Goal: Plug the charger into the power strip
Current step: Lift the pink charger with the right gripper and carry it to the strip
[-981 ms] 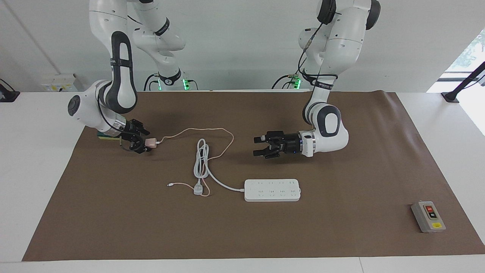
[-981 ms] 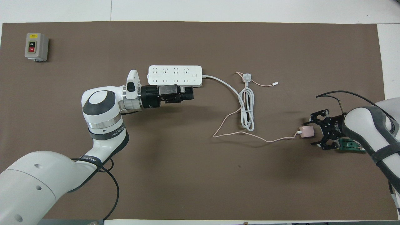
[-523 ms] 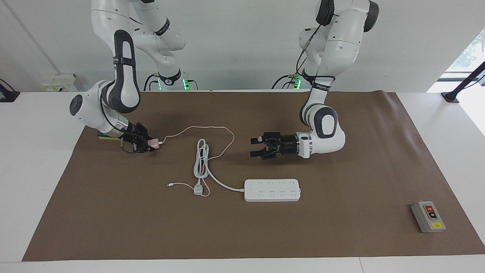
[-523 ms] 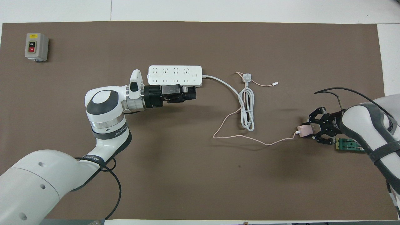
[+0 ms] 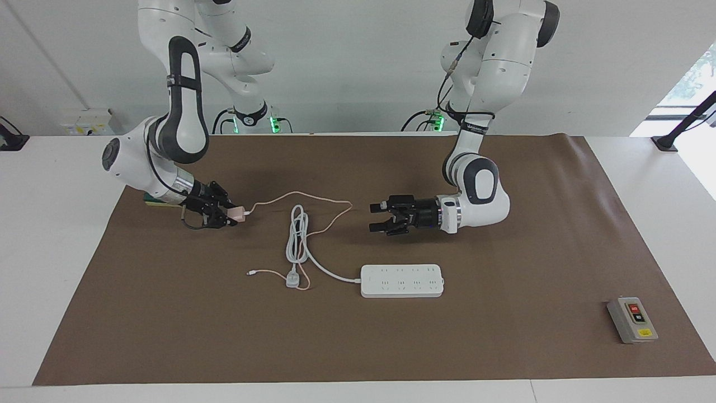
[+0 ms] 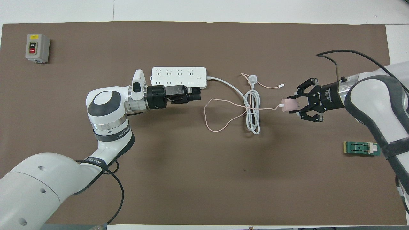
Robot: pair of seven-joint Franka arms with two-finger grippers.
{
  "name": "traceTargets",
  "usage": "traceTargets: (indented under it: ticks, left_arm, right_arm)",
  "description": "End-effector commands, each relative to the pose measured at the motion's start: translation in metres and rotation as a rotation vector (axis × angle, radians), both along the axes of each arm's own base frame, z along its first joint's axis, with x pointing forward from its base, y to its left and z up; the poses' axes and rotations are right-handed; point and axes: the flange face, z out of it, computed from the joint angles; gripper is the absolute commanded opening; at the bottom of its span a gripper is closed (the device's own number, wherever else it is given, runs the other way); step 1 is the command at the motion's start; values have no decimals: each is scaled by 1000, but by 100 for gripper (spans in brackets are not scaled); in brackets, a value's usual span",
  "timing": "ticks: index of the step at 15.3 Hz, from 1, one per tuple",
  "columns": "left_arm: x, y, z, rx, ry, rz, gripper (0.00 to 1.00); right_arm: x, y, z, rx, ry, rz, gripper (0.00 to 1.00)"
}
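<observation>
From my left arm's end: my left gripper (image 5: 380, 218), fingers spread wide and empty, waits above the brown mat (image 5: 503, 336) beside the long flat white power strip (image 5: 401, 280), which lies farther from me than it. The strip's thick white cord (image 5: 296, 238) lies coiled mid-table. My right gripper (image 5: 232, 214) is clamped on the small pale pink cube charger (image 5: 238, 212), raised over the mat toward my right arm's end; its thin pink cable (image 5: 313, 204) trails across the cord
</observation>
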Motion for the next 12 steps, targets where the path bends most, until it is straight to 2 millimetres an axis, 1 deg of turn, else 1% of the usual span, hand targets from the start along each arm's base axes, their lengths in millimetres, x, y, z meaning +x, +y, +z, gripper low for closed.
traceTargets:
  ticks: [1,2,4,6,8,11,12]
  left_arm:
    - [4,-1,-3,-9,-24,19,100]
    - [4,-1,-3,-7,-29,20,100]
    - [4,-1,-5,-2,-26,23,100]
    - [4,0,-5,3,-26,27,100]
    - [4,1,-6,9,-24,32,100]
    - [6,3,-7,10,-24,37,100]
    - [6,3,-7,11,-24,38,100]
  right_arm:
    - [19,57,16,6,30,-41,0]
    - [21,76,19,-2,33,-55,0]
    - [20,123,23,-18,10,-93,0]
    - [20,156,20,-29,-3,-127,0]
    - [27,183,22,-29,-15,-129,0]
    - [53,212,26,-42,-2,-159,0]
    - [58,221,25,-47,0,-163,0]
